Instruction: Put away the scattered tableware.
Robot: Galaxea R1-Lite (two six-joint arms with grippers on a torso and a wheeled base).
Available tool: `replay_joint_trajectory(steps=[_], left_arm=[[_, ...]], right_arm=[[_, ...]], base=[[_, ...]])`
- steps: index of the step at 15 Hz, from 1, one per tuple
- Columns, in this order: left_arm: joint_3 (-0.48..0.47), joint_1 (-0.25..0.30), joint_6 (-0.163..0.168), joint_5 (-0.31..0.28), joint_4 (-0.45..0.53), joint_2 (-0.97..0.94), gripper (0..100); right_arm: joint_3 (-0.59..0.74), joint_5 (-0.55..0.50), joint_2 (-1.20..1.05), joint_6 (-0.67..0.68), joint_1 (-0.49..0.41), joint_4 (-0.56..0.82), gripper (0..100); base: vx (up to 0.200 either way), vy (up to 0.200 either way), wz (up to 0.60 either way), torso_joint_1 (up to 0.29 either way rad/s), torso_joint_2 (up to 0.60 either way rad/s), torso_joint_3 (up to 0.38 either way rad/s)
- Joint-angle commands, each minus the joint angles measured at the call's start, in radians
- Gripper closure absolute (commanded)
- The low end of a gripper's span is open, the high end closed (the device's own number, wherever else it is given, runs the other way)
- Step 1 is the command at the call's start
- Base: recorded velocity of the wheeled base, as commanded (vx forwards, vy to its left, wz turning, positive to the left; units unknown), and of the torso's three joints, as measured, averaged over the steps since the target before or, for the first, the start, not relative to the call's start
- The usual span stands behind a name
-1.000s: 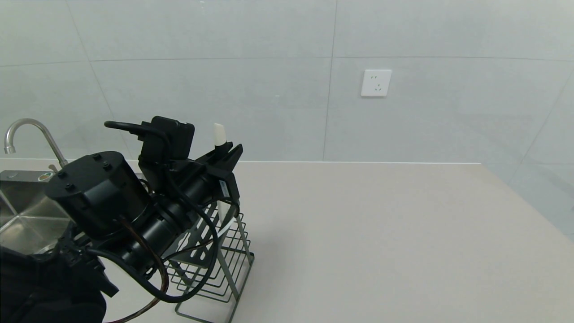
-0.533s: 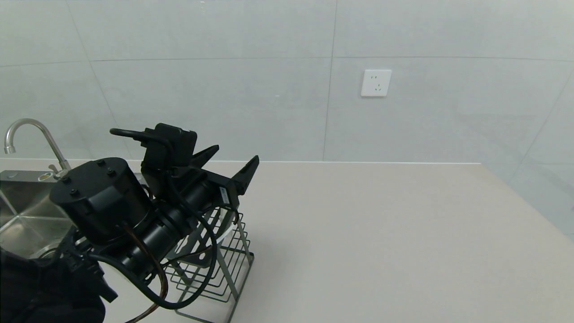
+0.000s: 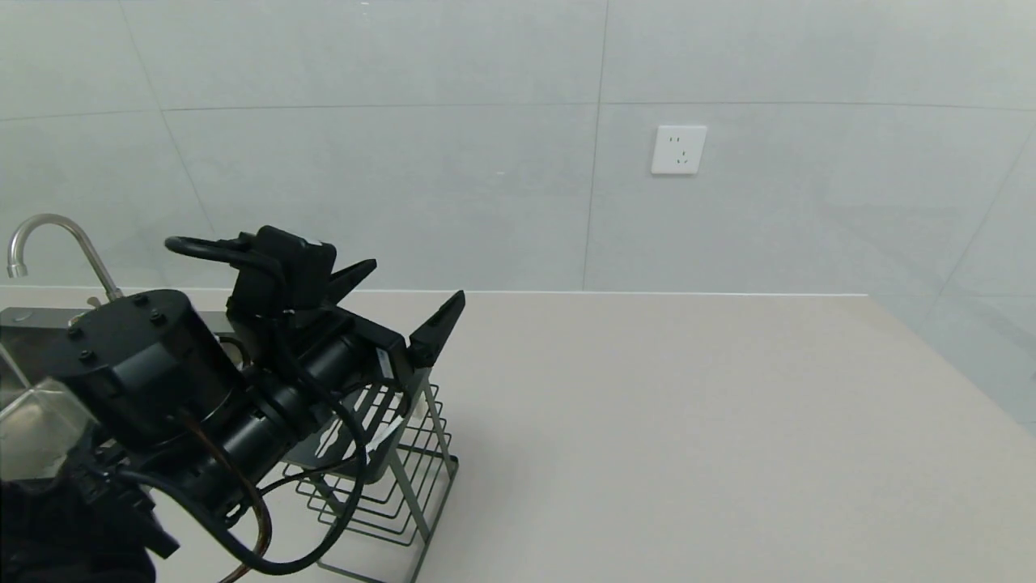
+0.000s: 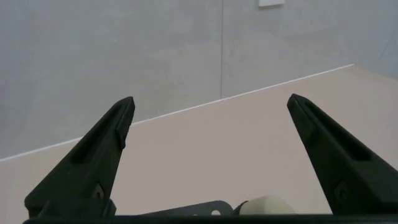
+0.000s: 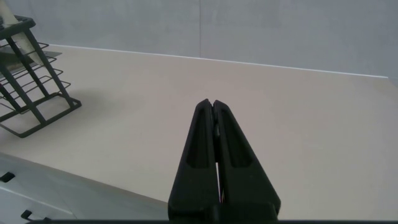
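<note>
Since the earlier frames, the left claw (image 3: 414, 279) has released the white-handled utensil (image 4: 264, 204) it held upright over the wire rack (image 3: 421, 453). Its jaws now stand wide apart and empty, and the arm has drawn slightly toward the sink (image 3: 32, 421).

**Step in hand.** Deposit appears complete. The utensil's rounded, cream-coloured handle end shows just below the spread jaws in the left wrist view, so it is judged to sit inside the rack. The right claw (image 5: 212, 104) is clenched on nothing and hangs over bare tabletop (image 3: 688, 421).

**Next move.** The left arm likely needs to lift clear of the rack without snagging its wires or the loose cable loops. A search for any remaining tableware would follow.

**Materials and shapes.**
- Rack: thin dark metal wire, open grid, sloped sides on a rectangular base. It stands near the tabletop's left edge, beside the sink.
- Utensil handle: smooth, matte, probably plastic or ceramic.
- Tabletop: flat, pale beige, low sheen.
- Sink: brushed steel, reflective.
- Claws: rigid black tapered fingers.
</note>
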Motion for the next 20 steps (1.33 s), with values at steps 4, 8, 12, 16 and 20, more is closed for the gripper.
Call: replay_joint_trajectory(steps=[4, 8, 12, 16, 20], left_arm=[[0.055, 0.05, 0.029, -0.211, 0.015, -0.201, 0], [0.054, 0.096, 0.046, -0.438, 0.007, -0.21, 0], [0.04, 0.139, 0.046, -0.739, 0.002, -0.219, 0], [0.048, 0.15, 0.048, -0.74, -0.087, -0.225, 0], [0.086, 0.214, 0.037, -0.673, -0.206, -0.284, 0]], right_arm=[[0.0, 0.0, 0.002, 0.0, 0.0, 0.001, 100], [0.0, 0.0, 0.002, 0.0, 0.0, 0.001, 100], [0.0, -0.002, 0.002, 0.0, 0.0, 0.0, 100], [0.0, -0.005, 0.002, 0.0, 0.0, 0.0, 100], [0.0, -0.005, 0.002, 0.0, 0.0, 0.0, 100]], base=[[0.0, 0.0, 0.0, 0.0, 0.0, 0.0], [0.0, 0.0, 0.0, 0.0, 0.0, 0.0], [0.0, 0.0, 0.0, 0.0, 0.0, 0.0], [0.0, 0.0, 0.0, 0.0, 0.0, 0.0], [0.0, 0.0, 0.0, 0.0, 0.0, 0.0]])
